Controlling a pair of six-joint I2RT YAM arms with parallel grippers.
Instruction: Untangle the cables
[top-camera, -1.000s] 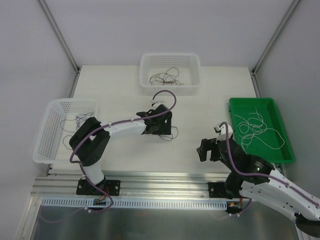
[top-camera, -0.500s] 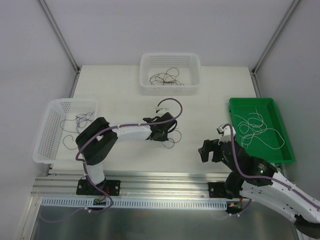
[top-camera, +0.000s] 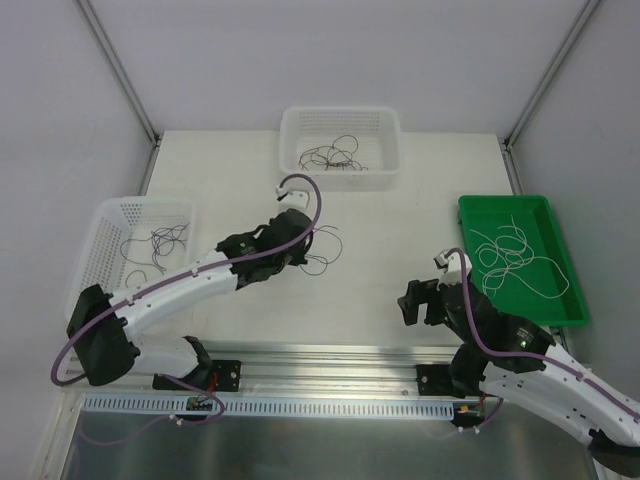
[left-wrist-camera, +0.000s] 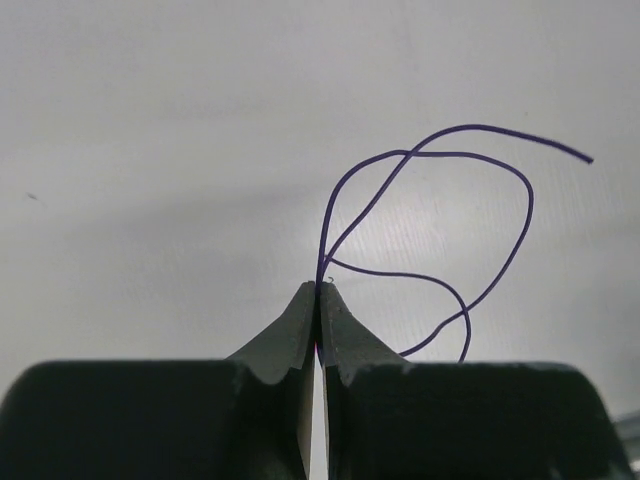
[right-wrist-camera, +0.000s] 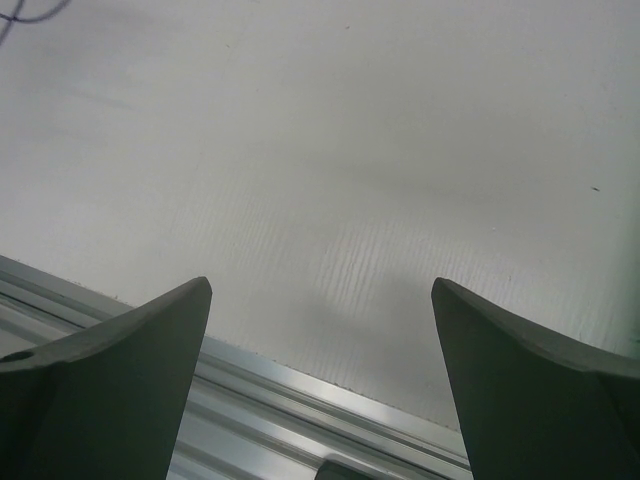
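Note:
My left gripper (left-wrist-camera: 320, 288) is shut on a thin purple cable (left-wrist-camera: 480, 240), which curls in loops to the right of the jaws above the white table. From above, the left gripper (top-camera: 300, 247) sits mid-table with the cable (top-camera: 325, 250) hanging beside it. A dark tangle of cables (top-camera: 333, 155) lies in the back white basket (top-camera: 340, 115). More dark cables (top-camera: 155, 245) lie in the left white basket (top-camera: 95, 270), and white cables (top-camera: 510, 250) in the green tray (top-camera: 555, 300). My right gripper (right-wrist-camera: 320, 285) stands open and holds nothing, near the table's front edge (top-camera: 415, 300).
An aluminium rail (right-wrist-camera: 300, 400) runs along the table's near edge, just below the right gripper. Grey walls with metal posts (top-camera: 120, 75) close the table in on three sides. The arms' thick purple hoses (top-camera: 305, 190) arch above the wrists.
The left gripper has shut on the purple cable and drawn it a little left and back. The left arm has risen higher above the table. The right arm has barely moved.

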